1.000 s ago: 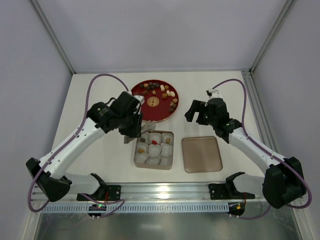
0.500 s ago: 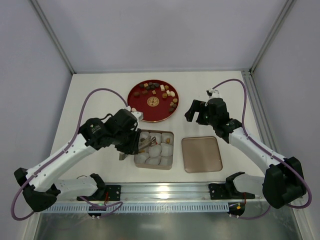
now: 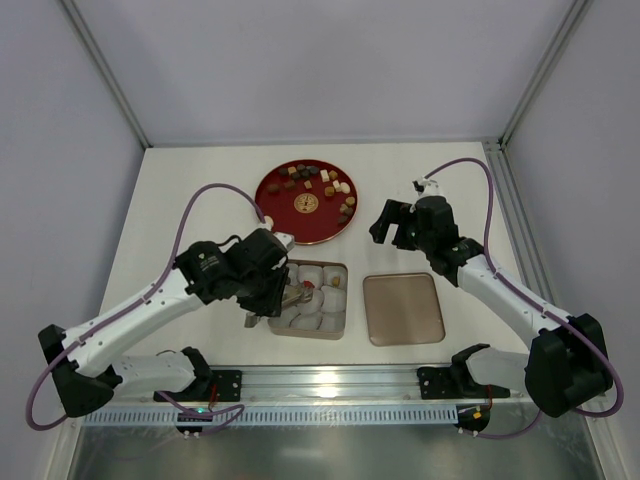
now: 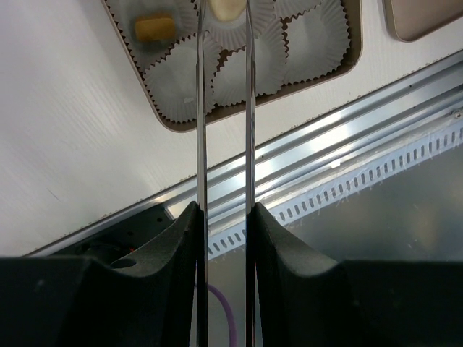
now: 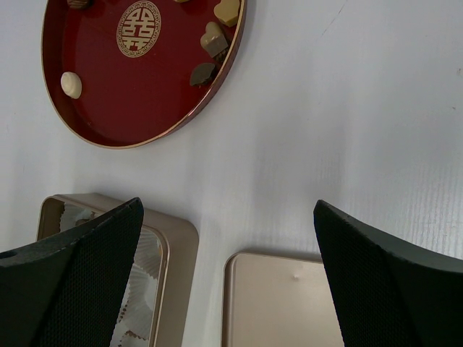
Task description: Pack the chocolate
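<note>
Small brown and cream chocolates [image 5: 215, 39] lie on a round red lacquer plate [image 5: 145, 94]; nearer, a gold metal tin [image 5: 177, 242] sits just beside a flat gold lid [image 5: 275, 296]

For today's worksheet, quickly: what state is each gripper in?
Left gripper: closed on a pair of metal tongs.
Right gripper: open, empty.

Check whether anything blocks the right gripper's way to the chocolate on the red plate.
Nothing visible does. The right gripper hangs open beside the red plate, only tabletop between it and the chocolate.
</note>
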`<state>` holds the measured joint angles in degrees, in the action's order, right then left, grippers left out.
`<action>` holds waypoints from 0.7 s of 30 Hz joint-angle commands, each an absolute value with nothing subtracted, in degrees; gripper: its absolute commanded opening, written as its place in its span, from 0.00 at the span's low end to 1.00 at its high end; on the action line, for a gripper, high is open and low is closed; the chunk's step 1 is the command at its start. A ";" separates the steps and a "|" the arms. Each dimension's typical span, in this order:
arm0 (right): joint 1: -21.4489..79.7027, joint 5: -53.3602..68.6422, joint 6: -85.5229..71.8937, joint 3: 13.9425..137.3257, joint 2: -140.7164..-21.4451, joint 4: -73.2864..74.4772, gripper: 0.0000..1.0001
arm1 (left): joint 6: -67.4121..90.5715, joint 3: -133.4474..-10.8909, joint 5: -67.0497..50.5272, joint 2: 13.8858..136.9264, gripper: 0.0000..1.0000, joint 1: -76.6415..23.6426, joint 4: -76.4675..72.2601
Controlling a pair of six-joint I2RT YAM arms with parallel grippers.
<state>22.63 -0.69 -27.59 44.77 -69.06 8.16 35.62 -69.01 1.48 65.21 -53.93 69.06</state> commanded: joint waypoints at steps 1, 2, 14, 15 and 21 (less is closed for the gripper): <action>22.50 -0.70 -28.12 44.65 -69.35 5.45 1.00 | 36.21 -68.21 2.81 65.74 0.30 -54.14 65.57; 22.50 -0.79 -28.04 44.39 -69.35 5.54 1.00 | 36.21 -67.94 2.29 65.74 0.30 -54.23 64.78; 22.50 -0.70 -28.30 43.94 -69.70 4.66 1.00 | 36.30 -67.06 2.11 66.71 0.33 -54.32 64.07; 22.50 -0.70 -28.30 43.86 -69.70 4.66 1.00 | 36.39 -67.06 2.02 66.80 0.33 -54.23 64.07; 22.50 -0.70 -28.39 43.59 -69.70 4.39 1.00 | 36.30 -67.06 1.93 66.80 0.34 -54.32 64.25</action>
